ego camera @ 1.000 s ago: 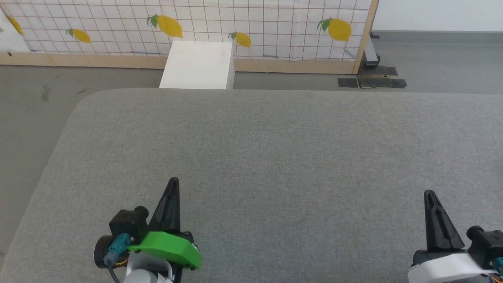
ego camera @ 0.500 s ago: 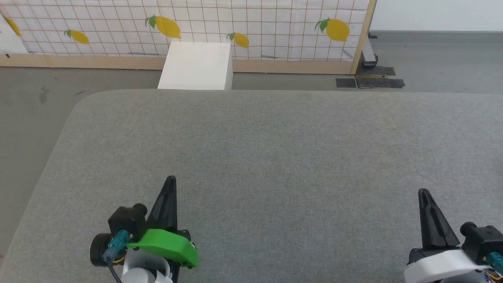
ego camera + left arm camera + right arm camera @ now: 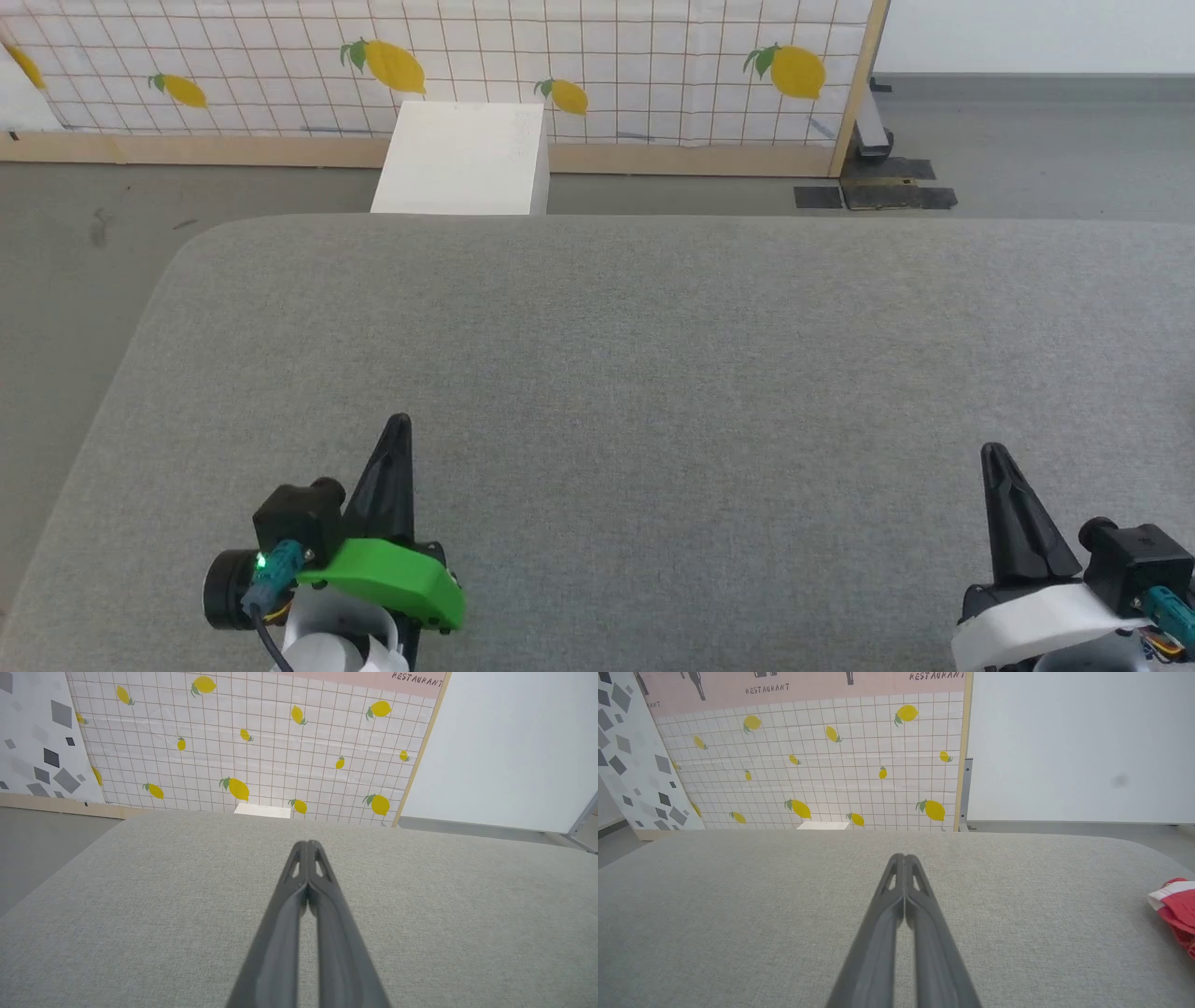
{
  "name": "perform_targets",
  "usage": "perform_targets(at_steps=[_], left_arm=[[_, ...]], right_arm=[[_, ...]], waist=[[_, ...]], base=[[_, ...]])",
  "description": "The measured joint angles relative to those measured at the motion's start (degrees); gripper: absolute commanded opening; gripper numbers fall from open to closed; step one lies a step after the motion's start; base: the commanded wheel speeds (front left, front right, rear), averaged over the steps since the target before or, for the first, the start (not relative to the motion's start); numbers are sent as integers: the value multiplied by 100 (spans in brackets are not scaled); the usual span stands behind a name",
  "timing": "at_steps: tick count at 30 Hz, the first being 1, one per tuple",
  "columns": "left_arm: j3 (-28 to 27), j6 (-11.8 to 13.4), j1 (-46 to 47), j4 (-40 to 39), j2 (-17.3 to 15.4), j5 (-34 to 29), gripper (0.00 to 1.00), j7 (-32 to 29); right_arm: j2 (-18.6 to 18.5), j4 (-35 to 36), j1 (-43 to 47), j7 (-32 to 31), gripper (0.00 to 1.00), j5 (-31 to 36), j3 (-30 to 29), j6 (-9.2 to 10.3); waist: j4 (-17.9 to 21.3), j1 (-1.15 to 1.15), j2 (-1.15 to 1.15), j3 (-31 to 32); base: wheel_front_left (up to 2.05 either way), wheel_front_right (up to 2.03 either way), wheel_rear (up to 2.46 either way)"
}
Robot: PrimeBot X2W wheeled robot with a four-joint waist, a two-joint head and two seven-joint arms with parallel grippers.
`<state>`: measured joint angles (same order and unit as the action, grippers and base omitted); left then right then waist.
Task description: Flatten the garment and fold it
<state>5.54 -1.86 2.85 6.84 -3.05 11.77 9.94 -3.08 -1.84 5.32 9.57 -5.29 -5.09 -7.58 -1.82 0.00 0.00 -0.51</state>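
Table (image 3: 653,355): broad slab w/ rounded corners, covered in grey woven cloth w/ a fine, even grain, lying flat. L hand (image 3: 399,422) sits low at near-left of the head view. Its two long dark tapered fingers are pressed tog. into one narrow spike, clenched on nothing. The left wrist view shows the tips meeting, w/ slim slots just behind them. A glossy green plastic cover (image 3: 383,579) caps its wrist, and a boxy black camera (image 3: 297,515) w/ a teal plug sits beside that. R hand (image 3: 992,452) at near-right has the same dark wedge shape, also clenched & empty, tips touching in the right wrist view. Its wrist cover is smooth white plastic. Neither hand touches the cloth. Garment (image 3: 1175,905): soft crumpled heap, bright red w/ a broad white band. It lies on the table at the far right edge of the right wrist view, cut by the frame, well apart from R hand. Beyond the table: matte grey floor (image 3: 56,243), a white box (image 3: 462,159) w/ flat smooth faces, and a panel (image 3: 635,65) printed w/ thin grid & yellow lemons, set in a pale wood frame (image 3: 233,151).
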Motion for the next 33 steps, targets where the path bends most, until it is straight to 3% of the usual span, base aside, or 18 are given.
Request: perform_targets(at_steps=[33], left_arm=[[-212, 52, -74, -249, 0, -403, 0, -385]], right_arm=[[1, 60, -173, -364, 0, 183, 193, 0]], waist=[[72, 0, 0, 20]], base=[[0, 0, 0]])
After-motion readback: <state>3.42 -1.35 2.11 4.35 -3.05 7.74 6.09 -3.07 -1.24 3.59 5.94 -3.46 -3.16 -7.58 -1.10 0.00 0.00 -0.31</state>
